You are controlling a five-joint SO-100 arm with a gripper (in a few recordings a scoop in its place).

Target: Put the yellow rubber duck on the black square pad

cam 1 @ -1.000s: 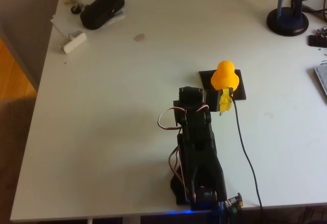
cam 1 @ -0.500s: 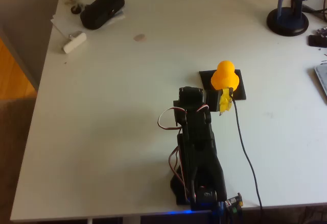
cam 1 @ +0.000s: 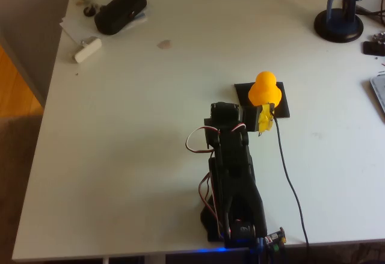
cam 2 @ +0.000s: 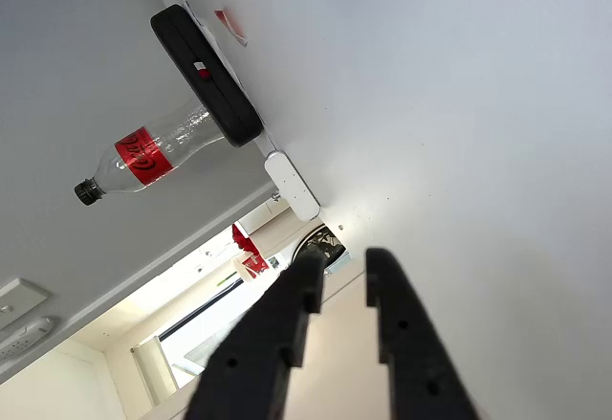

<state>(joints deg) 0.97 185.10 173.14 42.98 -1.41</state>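
Note:
In the overhead view the yellow rubber duck (cam 1: 264,88) stands upright on the black square pad (cam 1: 283,105), right of the table's middle. My gripper (cam 1: 263,119), marked with yellow tape, sits just in front of the pad's near edge, apart from the duck, on the folded-back black arm (cam 1: 231,180). In the wrist view my gripper (cam 2: 342,259) points away across the white table towards its far corner. Its two black fingers (cam 2: 287,315) stand a narrow gap apart with nothing between them.
A black oblong pouch (cam 1: 120,10) and a small white block (cam 1: 88,49) lie at the far left corner, where the wrist view also shows a clear bottle (cam 2: 143,157). A dark stand base (cam 1: 340,24) sits far right. A black cable (cam 1: 289,174) runs along the arm's right side.

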